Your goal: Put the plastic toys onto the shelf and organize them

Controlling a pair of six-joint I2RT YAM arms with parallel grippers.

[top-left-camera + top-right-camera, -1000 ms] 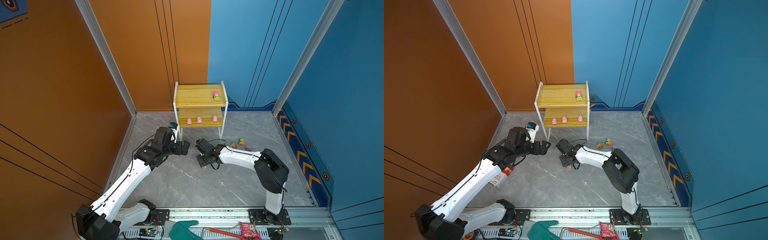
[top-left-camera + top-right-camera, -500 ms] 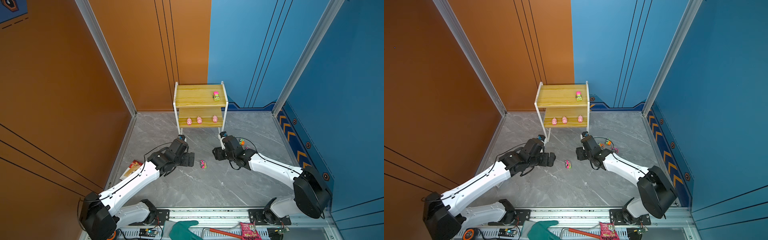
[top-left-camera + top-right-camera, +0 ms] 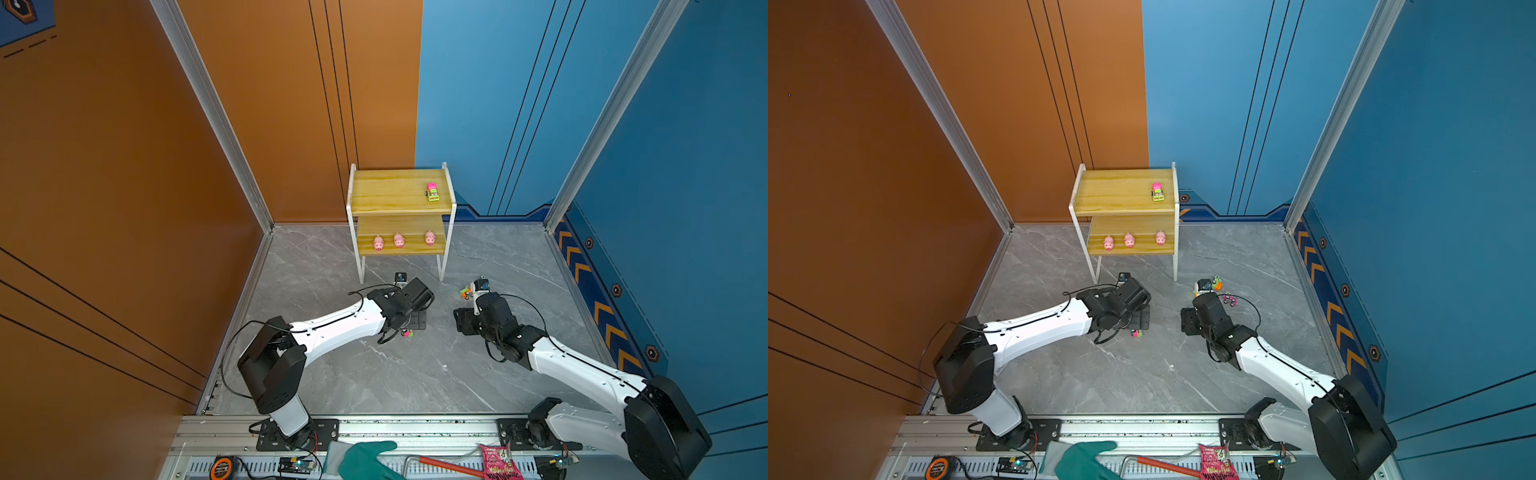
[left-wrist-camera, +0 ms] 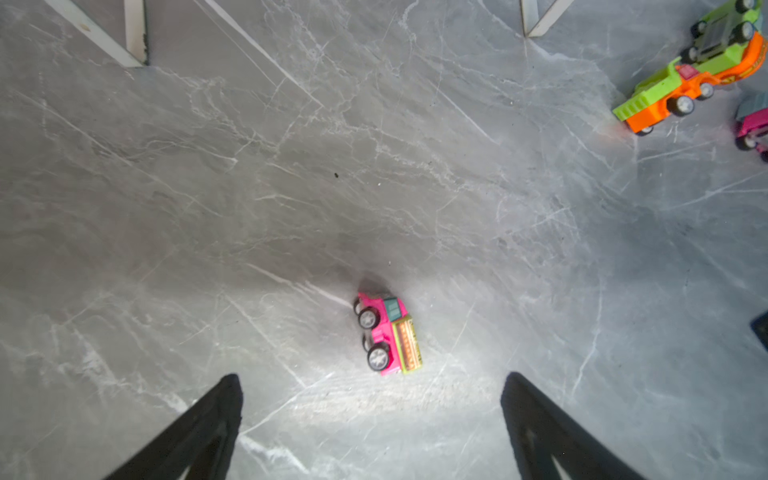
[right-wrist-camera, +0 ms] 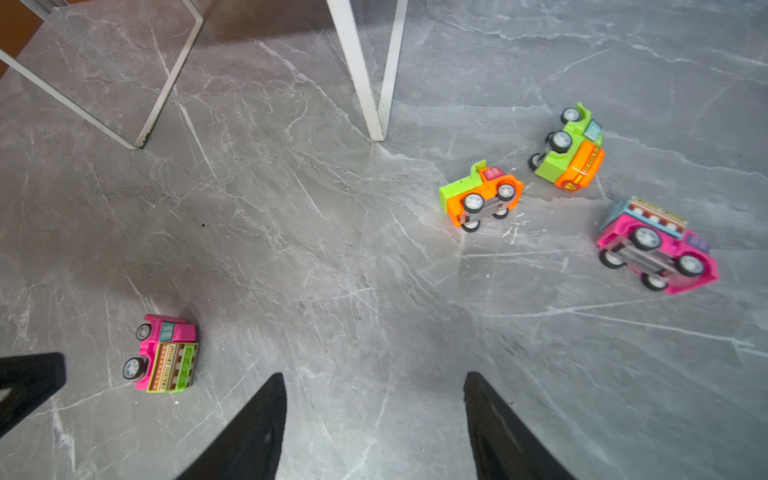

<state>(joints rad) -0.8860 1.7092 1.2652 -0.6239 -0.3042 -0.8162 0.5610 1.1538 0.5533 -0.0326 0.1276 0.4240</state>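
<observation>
The shelf stands at the back with three pink pigs on its lower board and one pink-and-green truck on top. A pink truck lies on its side on the floor, just ahead of my open left gripper and not touching its fingers; in a top view this truck shows under the left gripper. My right gripper is open and empty, to the right of that truck. An orange truck, a green-orange truck and a larger pink truck lie tipped over.
The shelf's white legs stand on the grey marble floor just beyond both grippers. Orange and blue walls close in the floor. A teal glove, a pink snack packet and a tape measure lie along the front rail.
My right gripper has drawn back to the right, away from the pink truck on the floor, and opened wider. My left gripper has swung right to stand over that truck.
</observation>
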